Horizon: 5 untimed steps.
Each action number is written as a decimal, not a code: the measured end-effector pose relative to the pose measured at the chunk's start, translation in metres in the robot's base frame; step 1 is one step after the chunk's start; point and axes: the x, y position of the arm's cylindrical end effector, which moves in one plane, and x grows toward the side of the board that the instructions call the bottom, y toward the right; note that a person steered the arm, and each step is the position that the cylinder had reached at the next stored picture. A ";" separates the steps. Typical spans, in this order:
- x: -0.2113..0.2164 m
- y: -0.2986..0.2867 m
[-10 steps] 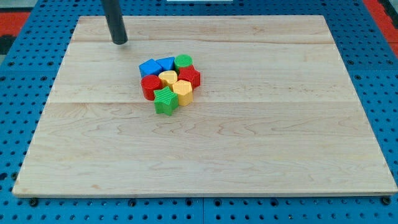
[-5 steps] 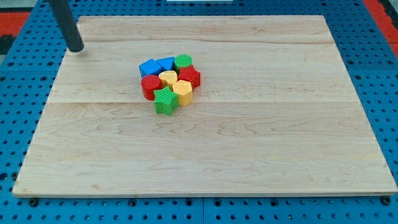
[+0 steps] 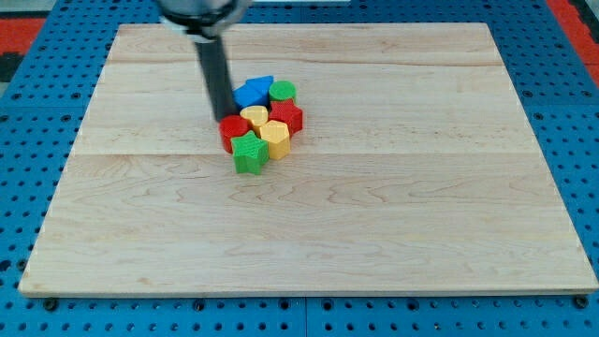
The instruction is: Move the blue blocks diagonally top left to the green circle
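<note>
Camera view: the rod is held nearly upright, my tip [image 3: 222,115] set at the cluster's left edge, touching the blue block [image 3: 253,92] beside the green circle [image 3: 283,90]; nothing is gripped.

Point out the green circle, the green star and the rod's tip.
green circle [image 3: 283,91], camera view, its top face.
green star [image 3: 248,150], camera view, its top face.
my tip [image 3: 223,115], camera view, the rod's very end.
</note>
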 end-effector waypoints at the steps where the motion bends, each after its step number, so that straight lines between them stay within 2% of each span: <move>1: 0.000 0.026; 5: -0.042 0.036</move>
